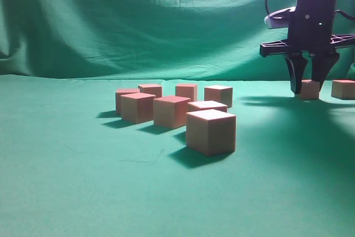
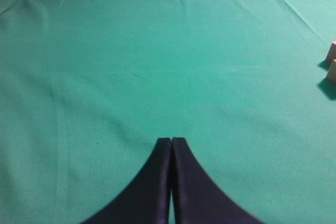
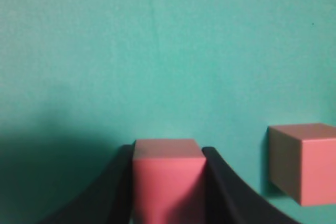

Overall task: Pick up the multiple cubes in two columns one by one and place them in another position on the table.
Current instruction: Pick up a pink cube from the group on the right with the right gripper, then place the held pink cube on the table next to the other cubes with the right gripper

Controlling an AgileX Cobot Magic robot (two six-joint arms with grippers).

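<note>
Green table [image 1: 66,192] lies bare but for one cube around the right gripper [image 3: 168,182], clamped on a cube [image 3: 167,182].

Ten cubes stand on the table [image 1: 66,192] in the exterior view. Eight form a cluster [image 1: 172,110] near the middle, in two rough columns. Two more sit far right: one cube [image 1: 309,89] between the fingers of the single visible gripper [image 1: 307,86], and another cube [image 1: 344,89] just beside it.
</note>
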